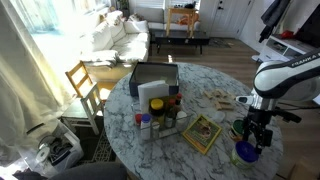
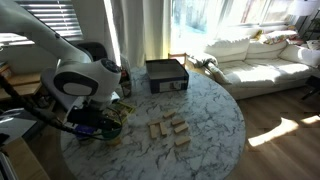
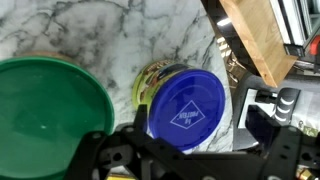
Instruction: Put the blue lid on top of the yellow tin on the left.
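Alignment matters: lid (image 3: 188, 112) sits squarely on tin (image 3: 150, 82), ahead of my spread end effector (image 3: 190, 160); I should rise straight.

marble table (image 1: 200, 75) with black box (image 1: 153, 80), wooden blocks (image 2: 170, 130), yellow-green box (image 1: 202, 133)

Blue lid (image 3: 187, 112), green tin (image 3: 50, 115), grey-veined white table (image 3: 120, 30), seemingly yellow tin (image 3: 148, 85)

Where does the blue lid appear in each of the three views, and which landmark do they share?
Exterior view: the blue lid is low on the right, near the table edge.
Exterior view: partly visible at the lower left; the gripper covers some of it.
Wrist view: centre, overlapping the yellow tin.
Shared landmark: the marble table.
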